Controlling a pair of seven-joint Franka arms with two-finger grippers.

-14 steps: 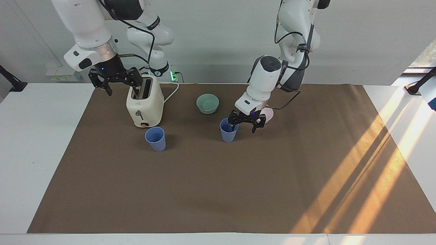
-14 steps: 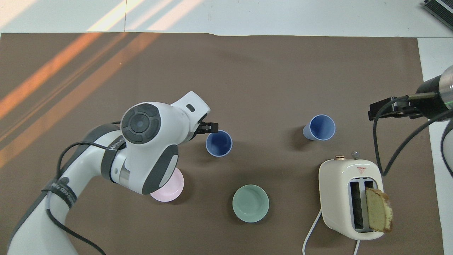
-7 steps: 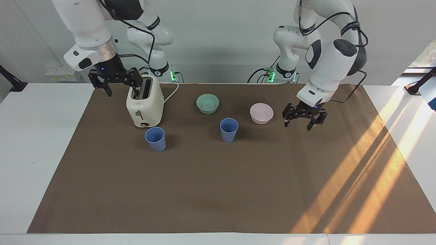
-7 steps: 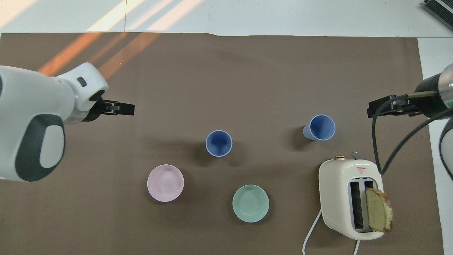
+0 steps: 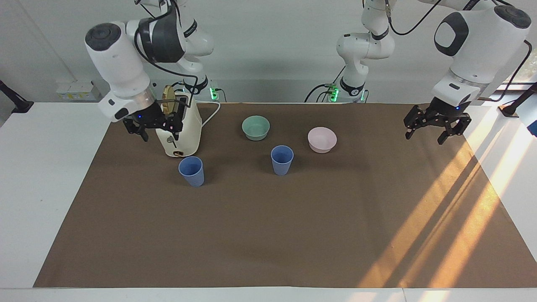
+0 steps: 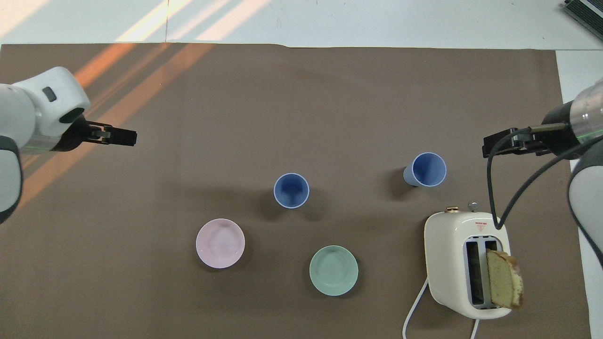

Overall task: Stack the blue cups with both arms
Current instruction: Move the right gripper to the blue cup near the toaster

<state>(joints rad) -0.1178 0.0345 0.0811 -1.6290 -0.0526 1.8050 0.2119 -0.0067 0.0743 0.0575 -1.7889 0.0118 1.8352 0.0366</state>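
Two blue cups stand upright and apart on the brown mat. One cup (image 5: 282, 160) (image 6: 291, 190) is mid-table, between the two bowls and farther from the robots than they are. The other cup (image 5: 191, 170) (image 6: 426, 169) stands by the toaster, toward the right arm's end. My left gripper (image 5: 432, 127) (image 6: 123, 138) is open and empty, raised over the mat's edge at the left arm's end, well away from both cups. My right gripper (image 5: 157, 126) (image 6: 499, 146) is open and empty, high beside the toaster and close to the second cup.
A cream toaster (image 5: 178, 134) (image 6: 464, 263) with a bread slice (image 6: 504, 285) in one slot stands near the right arm. A mint-green bowl (image 5: 256, 127) (image 6: 333, 270) and a pale pink bowl (image 5: 321, 139) (image 6: 220, 243) sit nearer to the robots than the middle cup.
My left gripper has left the middle cup and swung out and up to the left arm's end, empty. My right gripper has dropped lower beside the toaster. Both cups stay in place.
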